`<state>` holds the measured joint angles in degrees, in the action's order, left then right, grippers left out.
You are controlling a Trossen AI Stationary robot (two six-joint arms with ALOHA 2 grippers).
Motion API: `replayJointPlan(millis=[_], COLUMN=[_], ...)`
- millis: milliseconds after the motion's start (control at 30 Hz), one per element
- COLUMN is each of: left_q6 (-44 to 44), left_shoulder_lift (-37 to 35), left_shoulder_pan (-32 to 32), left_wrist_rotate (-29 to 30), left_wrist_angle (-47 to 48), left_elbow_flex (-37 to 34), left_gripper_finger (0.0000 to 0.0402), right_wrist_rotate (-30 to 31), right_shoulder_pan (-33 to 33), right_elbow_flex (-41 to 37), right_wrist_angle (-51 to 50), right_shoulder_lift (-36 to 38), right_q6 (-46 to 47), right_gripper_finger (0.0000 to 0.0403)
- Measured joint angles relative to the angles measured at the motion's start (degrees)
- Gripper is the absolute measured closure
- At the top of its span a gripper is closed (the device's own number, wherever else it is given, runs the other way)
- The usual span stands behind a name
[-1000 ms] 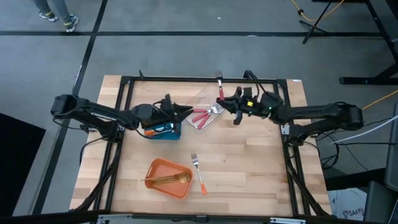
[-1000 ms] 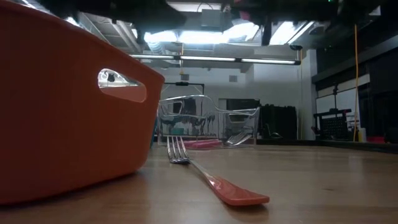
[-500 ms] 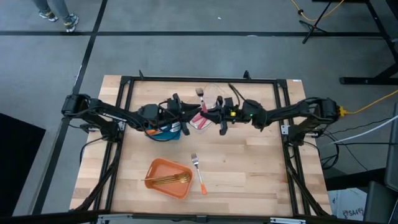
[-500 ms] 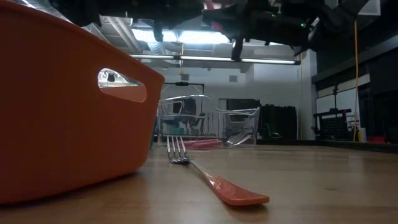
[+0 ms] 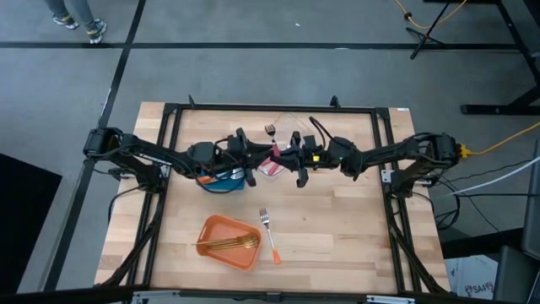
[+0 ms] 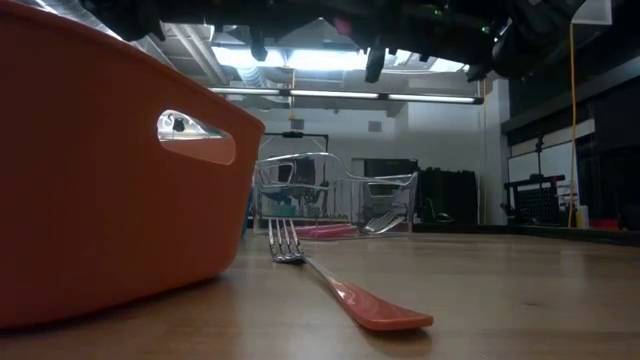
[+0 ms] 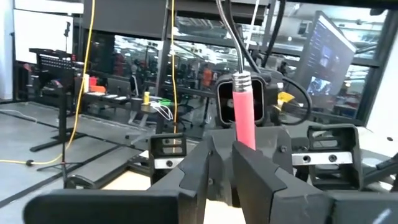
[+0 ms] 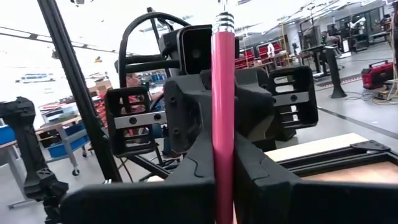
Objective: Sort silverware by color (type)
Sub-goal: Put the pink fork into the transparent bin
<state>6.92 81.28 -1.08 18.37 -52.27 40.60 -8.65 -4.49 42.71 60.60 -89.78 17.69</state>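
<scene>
A pink-handled fork [image 5: 270,132] hangs over the middle of the table's far half, tines toward the far edge. My right gripper [image 5: 279,157] comes from the right and is shut on its handle. My left gripper [image 5: 258,156] faces it from the left, fingers only narrowly apart [image 7: 231,158], tips at the same handle [image 7: 243,112]. An orange-handled fork [image 5: 270,236] lies flat on the table beside the orange container [image 5: 211,230], which holds gold forks [image 5: 229,244]. My right gripper pinches the fork's pink handle [image 8: 222,124] between its two fingers. The fingers come about level from the table's right side and lie across the handle. The fork is lifted clear, its metal neck [image 8: 224,22] standing away from the fingers. Whether my left gripper touches the handle, I cannot tell.
A blue container [image 5: 226,178] sits under my left arm. A clear container [image 6: 335,190] with pink-handled forks [image 6: 325,231] stands below the two grippers. A black frame [image 5: 253,108] runs round the table's edge. Bare wood lies at the near right.
My right gripper has carried the pink-handled fork toward the table's left and slightly down, meeting my left gripper over the middle. My left gripper has come a little toward the right. The fork stays lifted clear, and most of the move fell in the first half second.
</scene>
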Motion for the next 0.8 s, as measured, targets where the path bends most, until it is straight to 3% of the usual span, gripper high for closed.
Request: replayJointPlan(millis=[133, 567, 800], left_q6=[0.0, 0.0, -0.02], left_shoulder_lift=[0.0, -0.02, -0.02], left_shoulder_pan=[-0.13, -0.15, -0.44], left_wrist_rotate=[-0.65, -10.33, -10.58], left_wrist_angle=[0.14, 0.0, 0.22], left_elbow_flex=[0.0, 0.07, 0.04], left_gripper_finger=[0.0336, 0.0336, 0.0336], right_wrist_rotate=[-2.61, -12.74, -16.7], right_shoulder_pan=[-0.02, -0.04, -0.02], right_elbow_flex=[-0.01, -0.05, -0.05], right_wrist_angle=[0.99, 1.44, 0.6], right_shoulder_lift=[0.0, 0.26, 2.23], right_q6=[0.01, -0.17, -0.2], right_gripper_finger=[0.0398, 0.0398, 0.0397])
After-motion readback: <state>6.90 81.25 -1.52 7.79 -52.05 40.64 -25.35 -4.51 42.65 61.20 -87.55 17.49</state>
